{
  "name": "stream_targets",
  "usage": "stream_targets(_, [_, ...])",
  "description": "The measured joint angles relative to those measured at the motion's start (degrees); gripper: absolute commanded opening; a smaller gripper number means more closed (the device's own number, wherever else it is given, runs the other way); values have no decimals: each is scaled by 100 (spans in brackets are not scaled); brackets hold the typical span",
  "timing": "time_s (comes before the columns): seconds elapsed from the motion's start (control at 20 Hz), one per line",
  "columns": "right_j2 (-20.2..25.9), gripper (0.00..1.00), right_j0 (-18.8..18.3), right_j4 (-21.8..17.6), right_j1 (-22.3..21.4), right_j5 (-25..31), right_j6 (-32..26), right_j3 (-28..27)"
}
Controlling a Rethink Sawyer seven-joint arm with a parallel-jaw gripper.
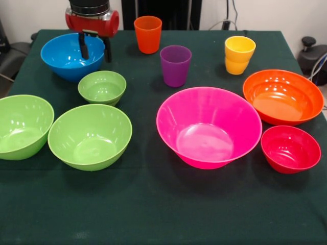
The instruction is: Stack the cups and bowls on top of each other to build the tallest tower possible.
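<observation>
My gripper [95, 49] is open at the back left, over the right rim of the blue bowl [66, 57]. One finger [83, 46] hangs inside the bowl and the other is outside it. Three lime green bowls stand at the left: a small one [102, 88], a larger one [90, 136] and one at the edge [20, 125]. The large pink bowl [207, 125] is in the middle, the orange bowl [283, 97] and small red bowl [290, 149] at the right. The orange cup [148, 34], purple cup [175, 65] and yellow cup [239, 54] stand upright along the back. No tower shows; no bowl rests on another.
A dark green cloth [163, 209] covers the table. A black object [312, 56] stands off the table at the right edge, and cables hang behind the back edge.
</observation>
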Motion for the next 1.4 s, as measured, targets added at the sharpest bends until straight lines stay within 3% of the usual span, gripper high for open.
stream_targets(0.9, [-4,100,1,-113,433,-1,0,-147])
stream_targets(1.4, [-4,100,-118,-180,322,-1,0,-131])
